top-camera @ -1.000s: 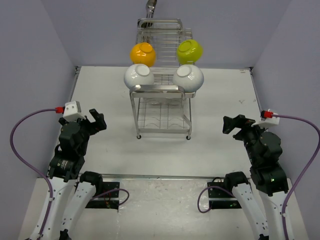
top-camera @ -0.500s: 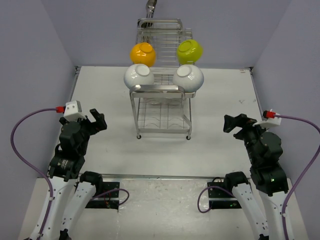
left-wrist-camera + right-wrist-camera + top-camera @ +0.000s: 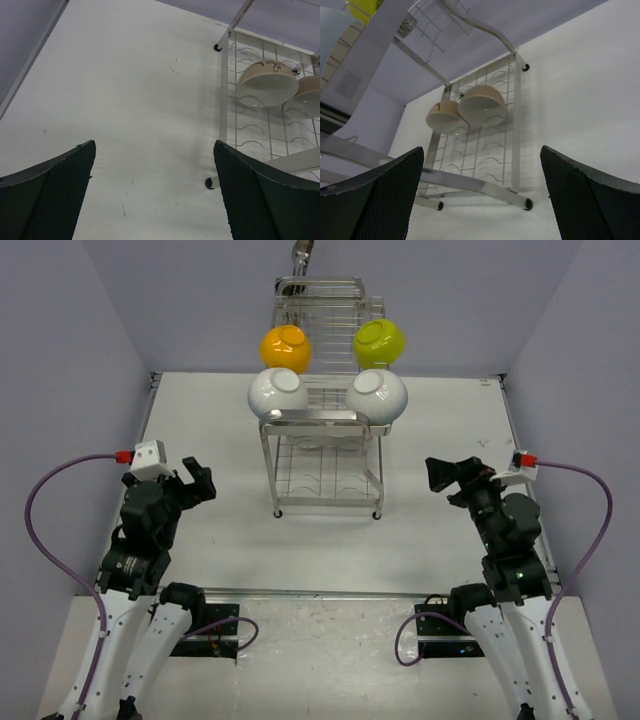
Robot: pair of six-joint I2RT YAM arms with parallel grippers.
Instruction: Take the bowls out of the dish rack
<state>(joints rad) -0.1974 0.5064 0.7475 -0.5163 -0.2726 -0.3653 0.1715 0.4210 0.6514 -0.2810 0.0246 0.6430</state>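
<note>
Dish rack (image 3: 325,468) is loaded on top with orange-yellow bowl (image 3: 285,348), lime green bowl (image 3: 379,341), white bowls (image 3: 277,393), left gripper (image 3: 197,481) and right gripper (image 3: 447,474) are held either side, jaws released wide, empty.

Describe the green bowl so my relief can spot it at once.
Start at the tall chrome dish rack in the centre. At its top, the lime green bowl sits back right, behind a white bowl. It is the only green one; its left neighbour is the orange-yellow bowl.
</note>
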